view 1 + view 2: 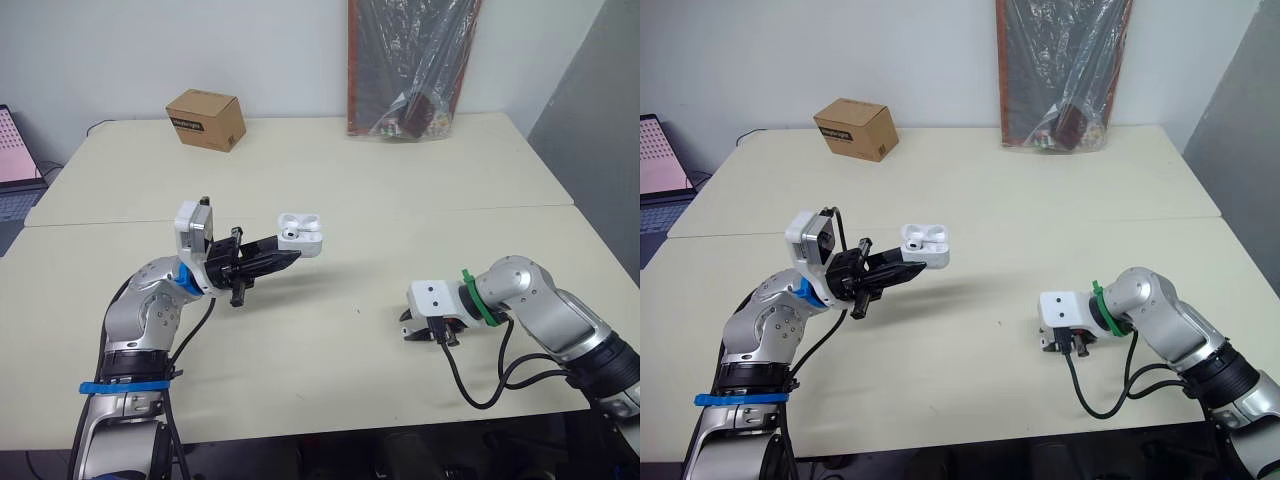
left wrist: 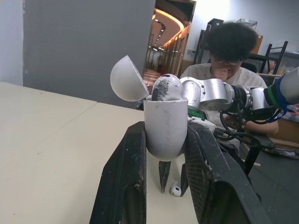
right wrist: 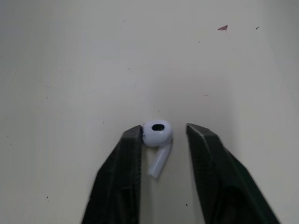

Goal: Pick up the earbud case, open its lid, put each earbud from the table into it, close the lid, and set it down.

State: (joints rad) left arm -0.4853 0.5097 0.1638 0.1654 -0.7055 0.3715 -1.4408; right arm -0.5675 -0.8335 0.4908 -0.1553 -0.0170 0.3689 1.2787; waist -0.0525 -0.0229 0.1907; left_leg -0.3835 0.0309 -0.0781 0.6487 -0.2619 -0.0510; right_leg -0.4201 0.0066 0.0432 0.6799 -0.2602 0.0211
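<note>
My left gripper [image 1: 290,258] is shut on the white earbud case [image 1: 300,236] and holds it above the table, left of the middle. The case lid [image 2: 127,79] stands open, and one earbud [image 2: 167,87] sits in the case [image 2: 166,126]. My right gripper [image 1: 415,330] is down at the table on the right. It is open, with its fingers either side of a second white earbud [image 3: 157,135] lying on the table. That earbud touches one finger [image 3: 128,149] and is clear of the other. The left wrist view also catches this earbud [image 2: 175,190] between the right gripper's fingers.
A cardboard box [image 1: 206,119] stands at the back left of the table [image 1: 330,180]. A plastic-wrapped dark board [image 1: 410,70] leans on the wall at the back right. A laptop [image 1: 15,160] sits off the left edge. A person [image 2: 229,51] sits beyond the table.
</note>
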